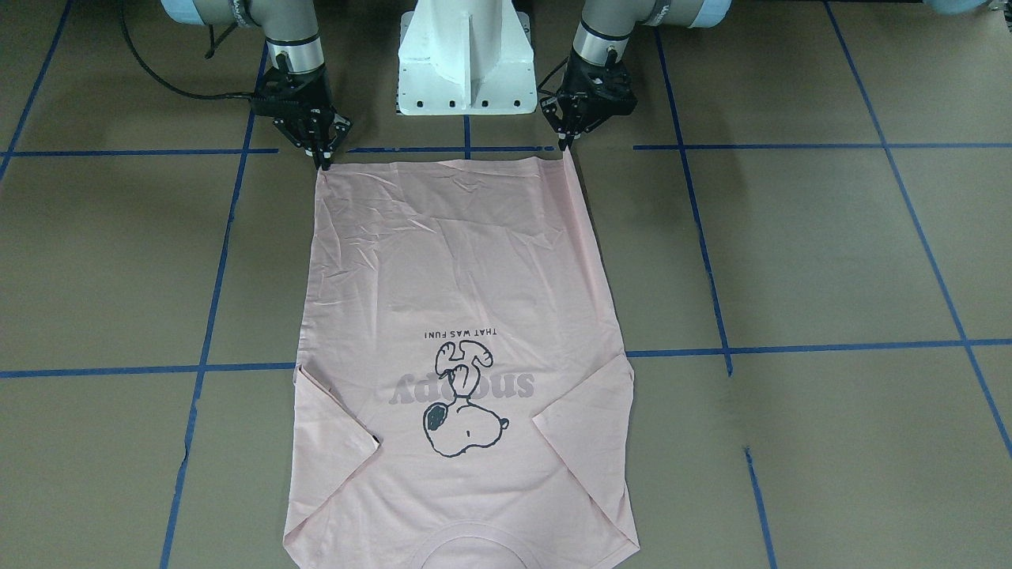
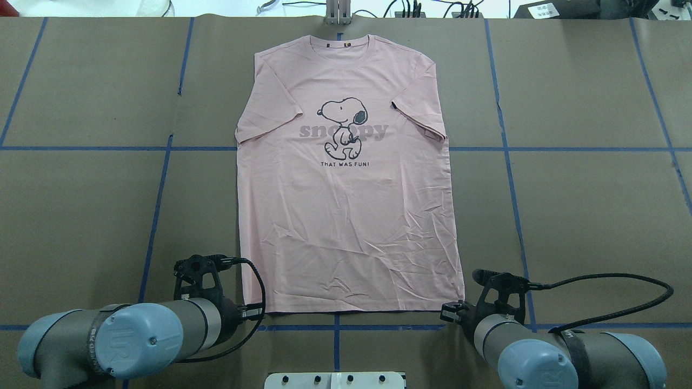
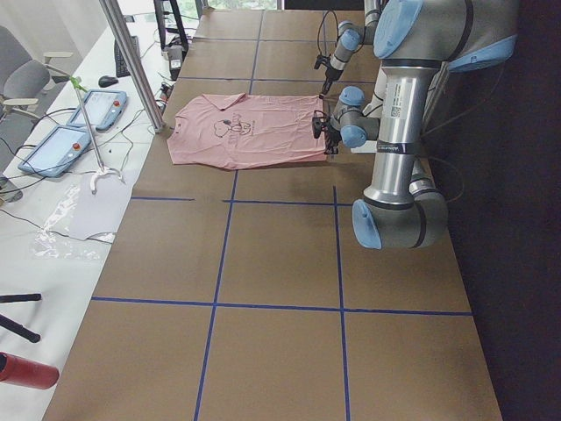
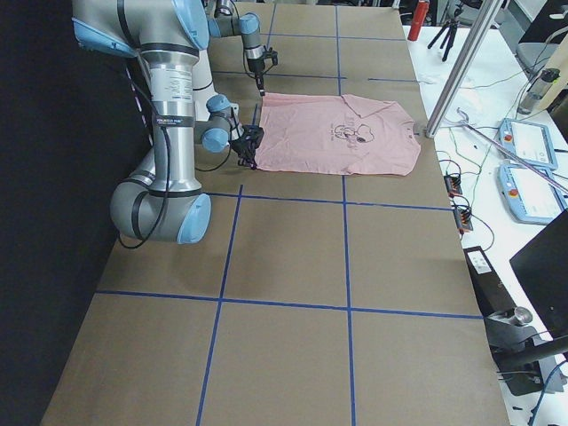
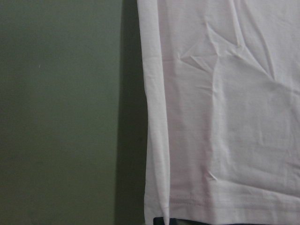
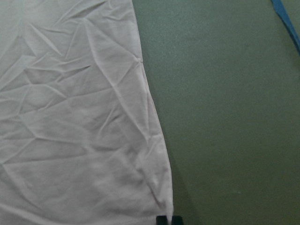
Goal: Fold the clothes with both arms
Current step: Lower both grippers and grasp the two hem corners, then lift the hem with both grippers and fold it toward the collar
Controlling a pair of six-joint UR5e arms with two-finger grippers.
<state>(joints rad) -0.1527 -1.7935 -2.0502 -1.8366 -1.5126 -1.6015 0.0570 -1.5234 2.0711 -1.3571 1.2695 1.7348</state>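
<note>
Both black grippers, left gripper [image 1: 567, 144] and right gripper [image 1: 322, 162], clamp hem corners of your one light pink T-shirt [image 1: 462, 261], collar pointing away.

Pale pink shirt [image 6: 70, 117] fills the left half of the frame, lying flat and heavily creased. Its side edge slants from upper centre-left down to the bottom edge, with a narrow shadow alongside. To the right is bare table [image 6: 225, 117], with blue tape [image 6: 288, 18] crossing the top right corner. At bottom centre the right gripper [image 6: 168, 220] shows two dark tips close together, pinching the shirt's corner.
</note>
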